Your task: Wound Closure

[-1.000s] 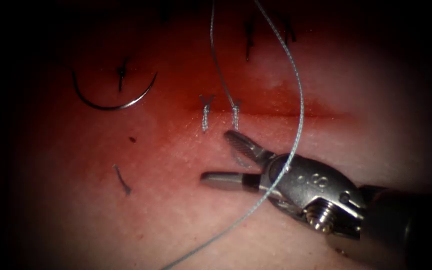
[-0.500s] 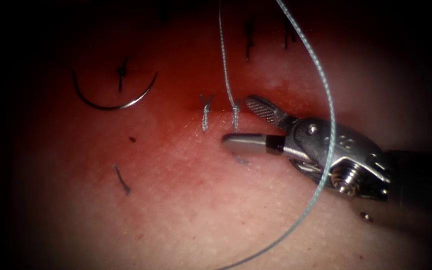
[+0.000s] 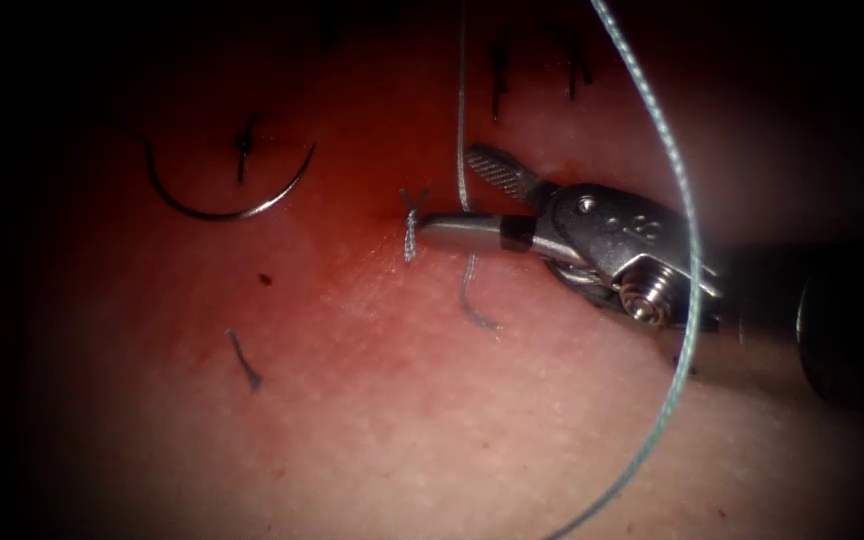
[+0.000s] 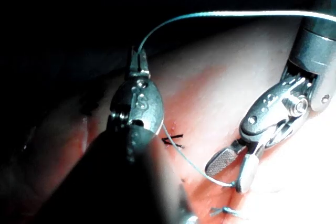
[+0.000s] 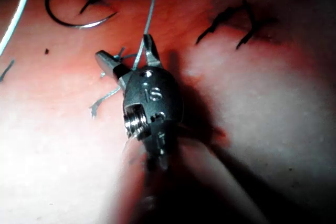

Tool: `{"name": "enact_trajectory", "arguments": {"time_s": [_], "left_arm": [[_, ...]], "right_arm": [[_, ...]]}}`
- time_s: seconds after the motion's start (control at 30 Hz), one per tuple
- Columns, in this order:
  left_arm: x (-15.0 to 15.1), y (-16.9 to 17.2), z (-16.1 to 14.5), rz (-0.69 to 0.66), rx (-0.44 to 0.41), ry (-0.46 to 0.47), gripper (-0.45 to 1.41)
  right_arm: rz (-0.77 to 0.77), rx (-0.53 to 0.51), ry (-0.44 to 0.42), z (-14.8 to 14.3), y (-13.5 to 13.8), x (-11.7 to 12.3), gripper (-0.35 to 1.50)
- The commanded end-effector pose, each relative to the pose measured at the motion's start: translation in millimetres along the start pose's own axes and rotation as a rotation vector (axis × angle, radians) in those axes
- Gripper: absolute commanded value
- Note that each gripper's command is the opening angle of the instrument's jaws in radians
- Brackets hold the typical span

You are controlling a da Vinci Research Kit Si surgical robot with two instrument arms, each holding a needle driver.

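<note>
Since the earlier frames, the right gripper [image 3: 449, 190] has been carried up and leftward to the cut [image 3: 592, 215], and its spread jaws are now placed around the taut strand of thread [image 3: 461, 120] just above the knotted stitch [image 3: 470, 215]; nothing is clamped. In the left wrist view the left gripper [image 4: 137, 59] is seen clenched on the thread [image 4: 220, 15], which arcs pale blue-grey across to the right tool [image 4: 233, 169]. A long loop of thread [image 3: 687, 300] is draped over the right tool's wrist. The needle [image 3: 227, 200] — a thin, dark, half-circle curve — is left lying free on the tissue [image 3: 372, 420], well to the left of the stitches, held by neither tool. A finished stitch [image 3: 411, 225] sits just beside the lower jaw's tip, and red fluid [image 3: 372, 190] stains the tissue around the cut.
</note>
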Motion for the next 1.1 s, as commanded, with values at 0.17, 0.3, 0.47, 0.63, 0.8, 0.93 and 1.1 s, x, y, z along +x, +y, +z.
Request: {"name": "enact_trajectory", "arguments": {"time_s": [0.17,0.3,0.47,0.63,0.8,0.93,1.1], "left_arm": [[1.3,-0.1,0.6,0.004,0.000,0.003,-0.45],[2.6,0.4,0.6,0.007,-0.001,0.005,-0.45],[3.3,0.3,0.4,0.008,-0.003,0.006,-0.45],[3.5,0.6,0.4,0.009,-0.002,0.004,-0.45],[3.5,0.6,0.6,0.009,-0.002,0.006,-0.45],[3.5,0.5,0.9,0.015,0.000,0.007,-0.45],[3.4,0.7,1.3,0.017,-0.001,0.013,-0.45]], "right_arm": [[0.002,0.000,0.003,2.1,0.1,0.4,1.48],[0.002,0.002,0.004,2.9,0.2,0.5,1.48],[0.003,0.009,0.007,3.7,0.3,0.7,1.48],[0.000,0.029,0.014,4.7,0.4,0.9,1.45],[-0.008,0.049,0.016,5.4,0.5,0.8,1.45],[-0.010,0.052,0.016,5.7,0.3,0.8,1.45],[-0.014,0.060,0.016,5.9,0.1,0.6,1.41]]}}
